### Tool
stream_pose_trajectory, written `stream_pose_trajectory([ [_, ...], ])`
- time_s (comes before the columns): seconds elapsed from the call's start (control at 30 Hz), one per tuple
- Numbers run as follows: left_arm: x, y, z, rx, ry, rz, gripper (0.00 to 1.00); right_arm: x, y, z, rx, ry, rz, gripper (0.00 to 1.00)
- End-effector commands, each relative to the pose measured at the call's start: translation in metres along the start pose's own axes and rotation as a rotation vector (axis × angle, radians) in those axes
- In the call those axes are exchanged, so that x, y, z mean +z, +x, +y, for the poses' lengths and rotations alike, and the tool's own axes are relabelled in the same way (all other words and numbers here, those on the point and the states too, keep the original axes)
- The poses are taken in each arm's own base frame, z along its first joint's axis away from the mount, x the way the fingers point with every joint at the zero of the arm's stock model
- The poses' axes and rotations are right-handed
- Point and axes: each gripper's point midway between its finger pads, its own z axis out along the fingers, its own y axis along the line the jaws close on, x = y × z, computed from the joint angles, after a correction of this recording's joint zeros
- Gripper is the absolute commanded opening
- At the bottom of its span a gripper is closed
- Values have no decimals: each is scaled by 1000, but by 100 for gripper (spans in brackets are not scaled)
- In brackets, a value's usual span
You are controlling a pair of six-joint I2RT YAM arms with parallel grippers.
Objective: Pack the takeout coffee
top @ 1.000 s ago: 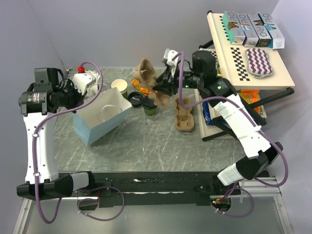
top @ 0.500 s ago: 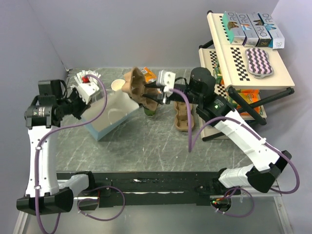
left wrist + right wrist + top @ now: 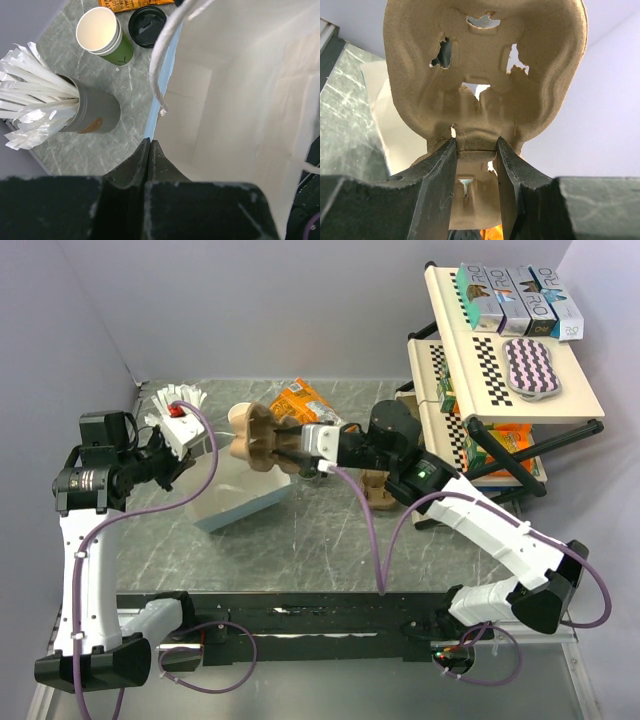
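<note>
I counted two brown moulded-pulp cup carriers from my station. There were two small paper cups in white and green: one white-and-green paper cup with a round black plastic lid and one lidless white-and-green paper cup. I saw a single grey cup of white wrapped sticks, one blue paper bag with a white inside and one orange snack packet. One checkered rack carried four printed boxes, as best I could tell, and one pink striped pouch.
</note>
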Motion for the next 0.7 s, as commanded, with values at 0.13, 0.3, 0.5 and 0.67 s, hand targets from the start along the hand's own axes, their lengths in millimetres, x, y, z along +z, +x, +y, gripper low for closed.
stream_pose_trajectory([
  [0.13,-5,-19,-11,-41,32,-77,1,27,-28,21,-87,-28,-148,0],
  [0.3,-10,-21,-14,-57,27,-85,1,38,-29,48,-74,-93,-180,0],
  [0.5,-15,-27,-18,-67,23,-110,1,46,-27,65,-66,-138,-192,0],
  [0.67,-17,-25,-18,-53,-6,-120,1,49,-36,50,-15,-77,-204,0],
])
